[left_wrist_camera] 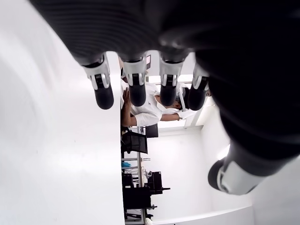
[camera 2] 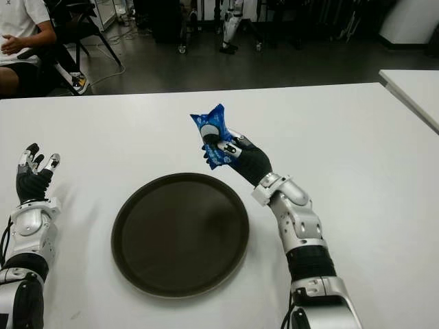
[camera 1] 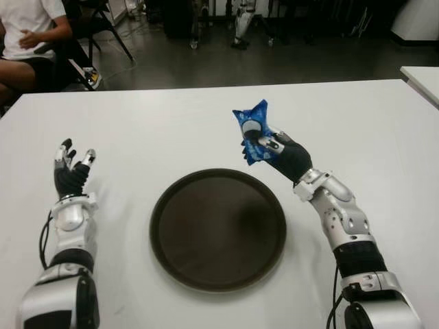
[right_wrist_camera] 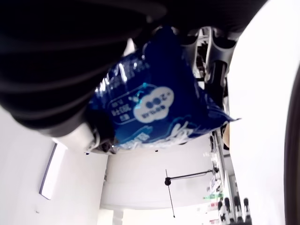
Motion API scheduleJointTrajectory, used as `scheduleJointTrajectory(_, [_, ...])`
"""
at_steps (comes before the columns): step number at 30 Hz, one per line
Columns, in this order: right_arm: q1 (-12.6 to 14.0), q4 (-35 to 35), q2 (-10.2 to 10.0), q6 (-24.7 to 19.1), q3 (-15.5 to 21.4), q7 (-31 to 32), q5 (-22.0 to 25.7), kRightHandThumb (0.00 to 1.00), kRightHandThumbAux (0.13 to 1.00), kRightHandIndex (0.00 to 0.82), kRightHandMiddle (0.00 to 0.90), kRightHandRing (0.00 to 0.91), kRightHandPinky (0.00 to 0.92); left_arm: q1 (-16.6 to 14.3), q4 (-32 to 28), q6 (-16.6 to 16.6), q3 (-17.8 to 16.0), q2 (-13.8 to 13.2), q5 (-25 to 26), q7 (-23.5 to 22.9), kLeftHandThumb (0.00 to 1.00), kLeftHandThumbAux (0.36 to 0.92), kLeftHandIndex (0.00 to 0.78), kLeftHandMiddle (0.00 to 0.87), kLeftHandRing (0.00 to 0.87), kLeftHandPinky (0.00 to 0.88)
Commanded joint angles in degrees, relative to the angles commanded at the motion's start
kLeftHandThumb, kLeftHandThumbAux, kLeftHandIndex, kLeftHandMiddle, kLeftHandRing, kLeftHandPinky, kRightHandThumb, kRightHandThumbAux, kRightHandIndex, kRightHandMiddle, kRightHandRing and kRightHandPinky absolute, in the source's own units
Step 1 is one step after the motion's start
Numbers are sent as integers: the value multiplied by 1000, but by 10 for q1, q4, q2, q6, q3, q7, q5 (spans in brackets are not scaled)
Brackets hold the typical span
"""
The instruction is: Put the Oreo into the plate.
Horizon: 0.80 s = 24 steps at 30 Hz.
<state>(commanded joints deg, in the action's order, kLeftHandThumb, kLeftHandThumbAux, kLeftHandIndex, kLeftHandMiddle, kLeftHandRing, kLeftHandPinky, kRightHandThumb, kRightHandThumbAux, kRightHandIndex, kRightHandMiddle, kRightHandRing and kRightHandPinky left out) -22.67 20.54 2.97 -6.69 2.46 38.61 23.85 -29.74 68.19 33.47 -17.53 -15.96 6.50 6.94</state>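
Observation:
A blue Oreo packet (camera 1: 252, 128) is held up off the white table (camera 1: 171, 130) in my right hand (camera 1: 269, 145), whose fingers are shut around it; the right wrist view shows the packet (right_wrist_camera: 154, 108) filling the palm. The hand hovers just beyond the far right rim of the round dark brown plate (camera 1: 218, 227), which lies bare at the table's middle front. My left hand (camera 1: 70, 166) shows to the left of the plate, fingers spread and holding nothing.
A person in a white shirt (camera 1: 27, 31) sits on a chair beyond the table's far left corner. A second white table's edge (camera 1: 422, 79) shows at the far right. Dark floor and equipment legs lie behind.

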Motion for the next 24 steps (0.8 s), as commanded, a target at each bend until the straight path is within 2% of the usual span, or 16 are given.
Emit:
scheduleJointTrajectory(10, [16, -27, -5, -25, -15, 2, -9, 717, 709, 441, 839, 845, 861, 1, -2, -2, 2, -1, -3, -1, 0, 668, 0, 0, 0, 0])
scheduleJointTrajectory(18, [21, -34, 3, 8, -56, -16, -71, 713, 711, 441, 838, 845, 854, 1, -2, -3, 2, -1, -2, 0, 0, 654, 0, 0, 0, 0])
scheduleJointTrajectory(21, [24, -7, -6, 40, -95, -24, -118, 711, 711, 441, 845, 849, 852, 1, -2, -1, 3, 0, -4, 2, 0, 655, 0, 0, 0, 0])
scheduleJointTrajectory(24, [18, 6, -3, 48, -106, -19, -131, 711, 712, 441, 849, 851, 850, 1, -2, 0, 4, 0, -5, 4, 0, 658, 0, 0, 0, 0])
